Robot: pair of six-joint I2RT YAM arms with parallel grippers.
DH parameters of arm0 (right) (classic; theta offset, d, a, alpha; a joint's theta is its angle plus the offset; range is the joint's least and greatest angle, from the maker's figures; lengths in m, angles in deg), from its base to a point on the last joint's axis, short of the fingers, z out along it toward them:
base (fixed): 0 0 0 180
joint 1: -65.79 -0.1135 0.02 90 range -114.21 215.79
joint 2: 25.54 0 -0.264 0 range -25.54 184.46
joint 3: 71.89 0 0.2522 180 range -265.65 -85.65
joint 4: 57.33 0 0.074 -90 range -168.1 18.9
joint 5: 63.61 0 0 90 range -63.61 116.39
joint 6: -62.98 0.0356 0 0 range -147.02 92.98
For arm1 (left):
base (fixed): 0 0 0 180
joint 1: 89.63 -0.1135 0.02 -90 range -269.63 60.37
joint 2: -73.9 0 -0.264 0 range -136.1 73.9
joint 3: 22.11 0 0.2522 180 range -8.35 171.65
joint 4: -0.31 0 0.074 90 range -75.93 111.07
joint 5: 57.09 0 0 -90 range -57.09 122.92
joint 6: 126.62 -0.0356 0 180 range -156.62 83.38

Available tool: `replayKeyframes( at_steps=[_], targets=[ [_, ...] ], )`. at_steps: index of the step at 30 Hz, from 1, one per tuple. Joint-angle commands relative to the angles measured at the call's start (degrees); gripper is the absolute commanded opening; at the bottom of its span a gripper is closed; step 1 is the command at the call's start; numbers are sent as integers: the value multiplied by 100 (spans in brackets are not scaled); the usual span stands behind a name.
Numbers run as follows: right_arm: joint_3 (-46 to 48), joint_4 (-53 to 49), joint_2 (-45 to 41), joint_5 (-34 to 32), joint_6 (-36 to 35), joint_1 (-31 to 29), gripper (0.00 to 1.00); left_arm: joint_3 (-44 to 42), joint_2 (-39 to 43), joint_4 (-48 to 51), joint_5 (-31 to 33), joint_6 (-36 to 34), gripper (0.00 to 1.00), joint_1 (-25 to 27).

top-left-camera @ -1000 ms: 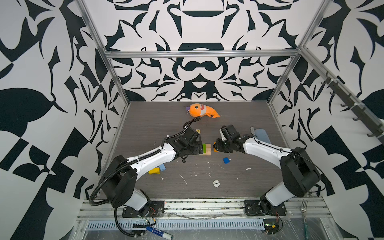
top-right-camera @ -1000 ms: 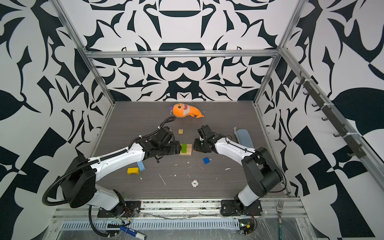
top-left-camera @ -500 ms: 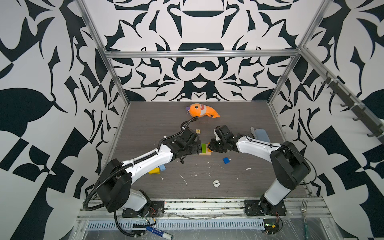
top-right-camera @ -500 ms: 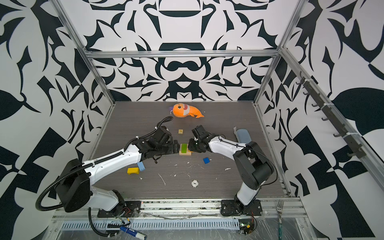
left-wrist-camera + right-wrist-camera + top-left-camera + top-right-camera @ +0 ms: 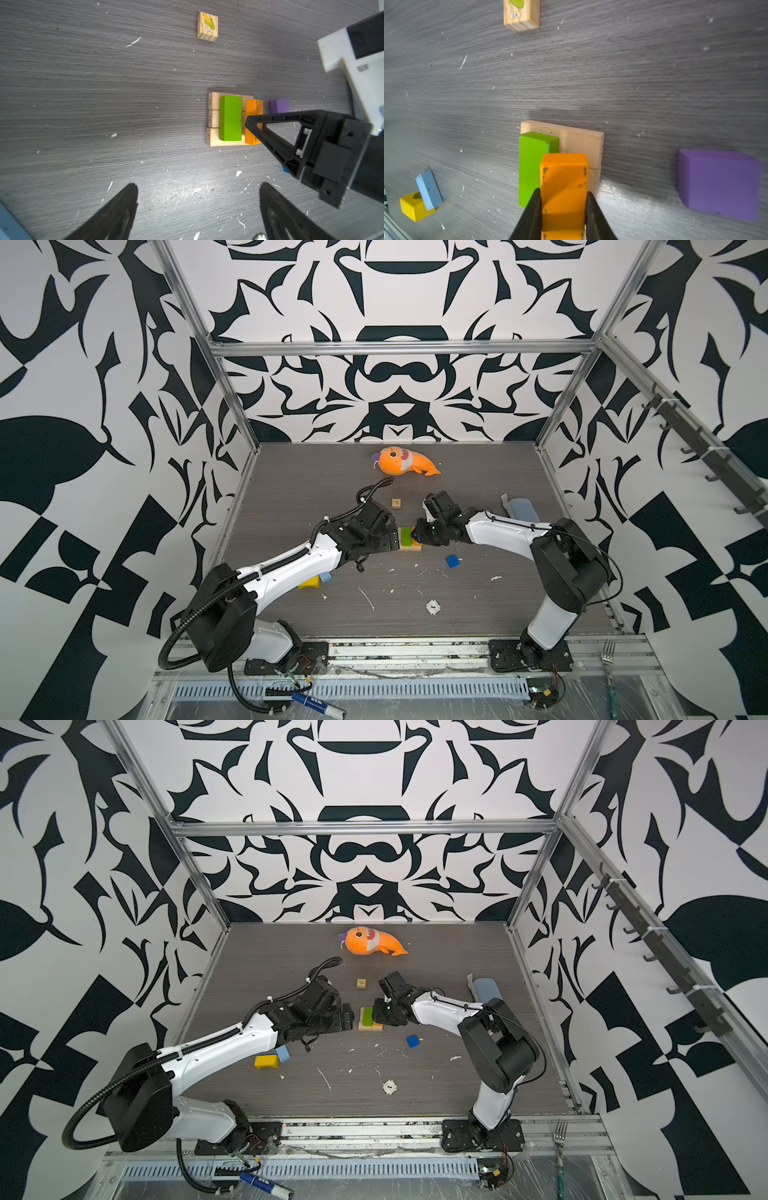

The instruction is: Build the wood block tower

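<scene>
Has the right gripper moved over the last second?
Yes. In a top view the right gripper, shut on the orange brick, has shifted left toward the green brick on the tan bars, which stayed put.

Mid-frame in both top views is tight: left claw (image 5: 394, 540), jaws spread and empty, and right claw (image 5: 563, 192), clamped on orange brick (image 5: 563, 170), flank the tan bars (image 5: 409, 549) from either side. Green brick (image 5: 405, 536) tops them; purple cube (image 5: 718, 182) sits near. Picture block (image 5: 396, 502) guards just above. Plush fish (image 5: 401, 461) takes the upper middle, well apart. Open counter (image 5: 291, 489): upper left, and lower centre between yellow brick (image 5: 309, 583) and blue cube (image 5: 452, 560).
</scene>
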Motion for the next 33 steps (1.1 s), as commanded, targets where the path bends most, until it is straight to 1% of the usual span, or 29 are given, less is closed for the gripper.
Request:
replayKeyframes(
  at_steps=[1, 24, 33],
  targets=[
    [-230, 64, -32, -23, 65, -41, 24, -58, 117, 111, 89, 91, 94, -22],
    [-223, 2, 39, -119, 110, -55, 24, -6, -48, 109, -27, 163, 94, -23],
    [-204, 0, 53, -150, 138, -55, 28, -6, -61, 103, -43, 167, 94, -26]
  ],
)
